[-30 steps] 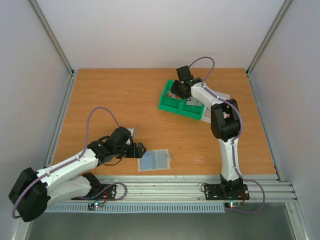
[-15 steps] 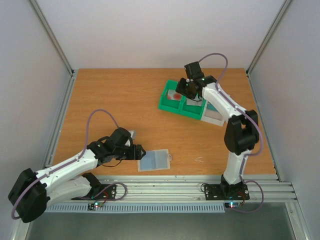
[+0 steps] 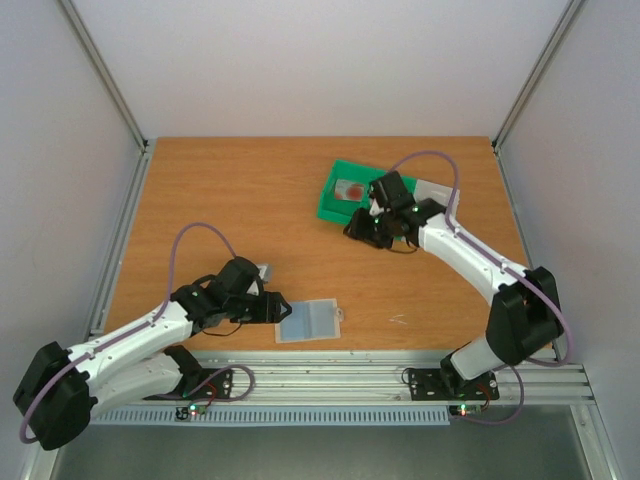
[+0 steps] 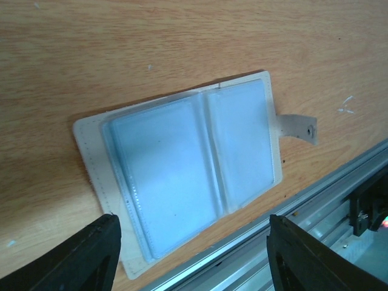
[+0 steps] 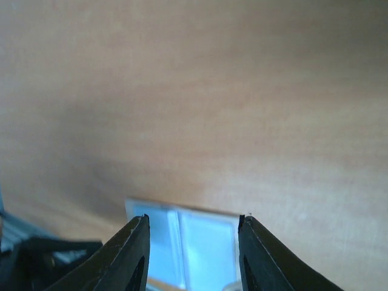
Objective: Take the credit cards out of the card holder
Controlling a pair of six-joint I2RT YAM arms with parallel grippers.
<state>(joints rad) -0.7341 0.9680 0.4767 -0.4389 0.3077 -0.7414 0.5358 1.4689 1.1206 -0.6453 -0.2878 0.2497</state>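
Bright, even light with faint shadows. The right wrist view blurs toward twelve o'clock. The card holder (image 4: 188,176) carries a pale sheen.

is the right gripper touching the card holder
Apart. The top external view shows the right gripper beside the green bin, with a wide stretch of table between it and the card holder near the front edge.
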